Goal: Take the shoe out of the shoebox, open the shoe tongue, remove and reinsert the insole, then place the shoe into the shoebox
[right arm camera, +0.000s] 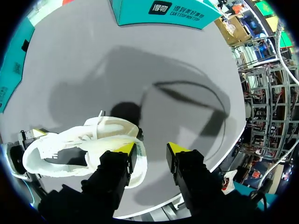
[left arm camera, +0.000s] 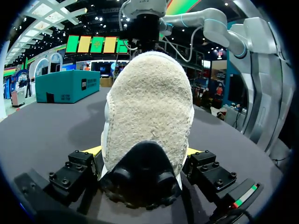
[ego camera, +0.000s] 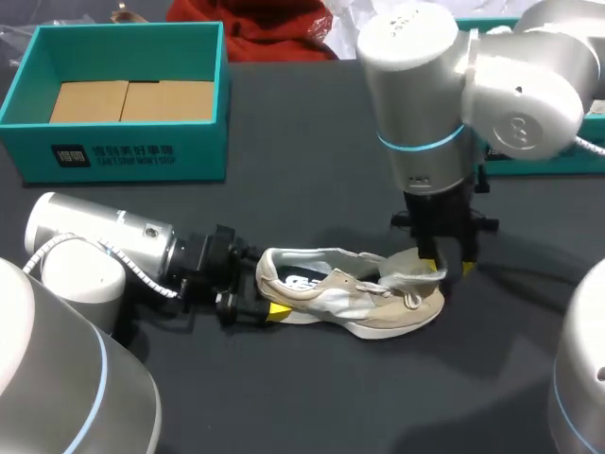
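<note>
A beige and white shoe stands upright on the dark table, toe to the right. Its heel sits between the wide-spread fingers of my left gripper, which stands open around it. My right gripper hangs over the toe end, open, with only bare table between its fingers. A pale flap of the shoe lies against the outer side of one finger. The shoe stretches away beside that finger. The teal shoebox stands open at the back left, holding brown cardboard.
A second teal shoebox lies at the back right, partly behind my right arm. The shoebox shows across the table from the right gripper. Dark tabletop stretches between box and shoe.
</note>
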